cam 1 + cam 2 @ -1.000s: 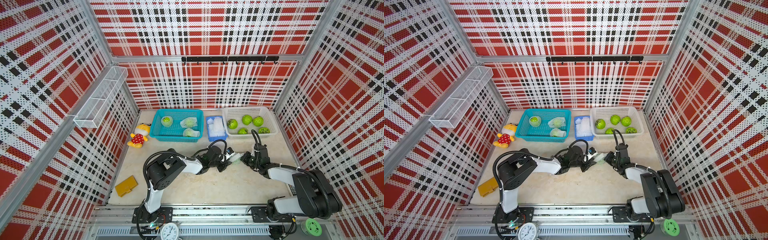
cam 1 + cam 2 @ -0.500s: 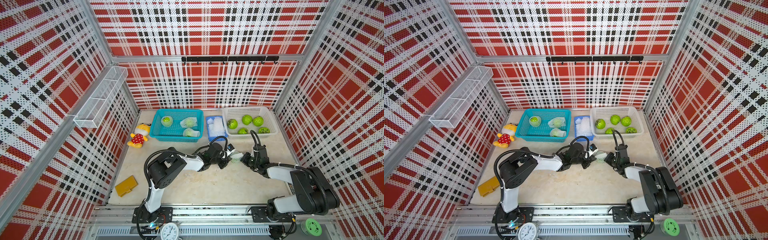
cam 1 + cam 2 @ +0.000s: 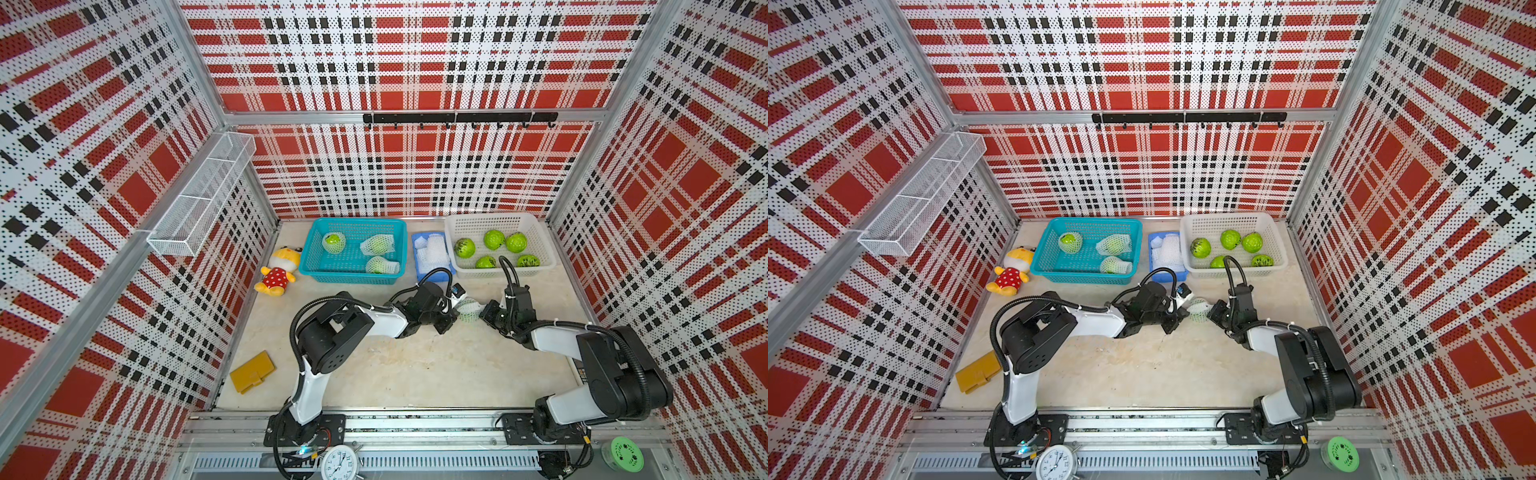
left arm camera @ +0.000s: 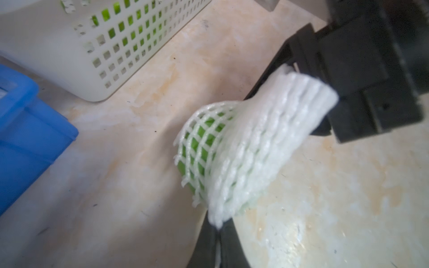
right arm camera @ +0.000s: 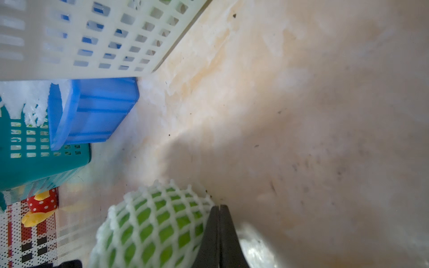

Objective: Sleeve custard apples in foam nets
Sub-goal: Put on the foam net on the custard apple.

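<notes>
At mid-table we list one apple (image 4: 197, 141) in its net (image 4: 260, 139). Left gripper (image 3: 454, 308) and right gripper (image 3: 485, 312): both clenched on that net.

Red-black-white plaid perforated walls (image 3: 415, 62), beige marbled tabletop (image 3: 415, 365), white wire shelf (image 3: 199, 199), black hook rail (image 3: 457, 118)

Custard apples (image 3: 493, 240): 9 counted. 5 bare ones sit in the white basket (image 3: 494, 219) at 1 o'clock. 3 netted ones (image 3: 377, 245) sit in the teal basket (image 3: 357, 221) at 11 o'clock. 1 netted fruit (image 3: 468, 311) is near the table centre. Each of those 4 wears 1 foam net (image 4: 255, 150). Loose foam nets (image 3: 434, 249) are heaped in 1 blue tray (image 3: 422, 272) at 12 o'clock, and their number cannot be told. Baskets: 2. Plush toy (image 3: 277, 274): 1, at 10 o'clock. Yellow flat object (image 3: 252, 371): 1, at 8 o'clock. Alarm clock (image 3: 340, 463): 1, at 6 o'clock. Green disc (image 3: 622, 454): 1, at 5 o'clock.
</notes>
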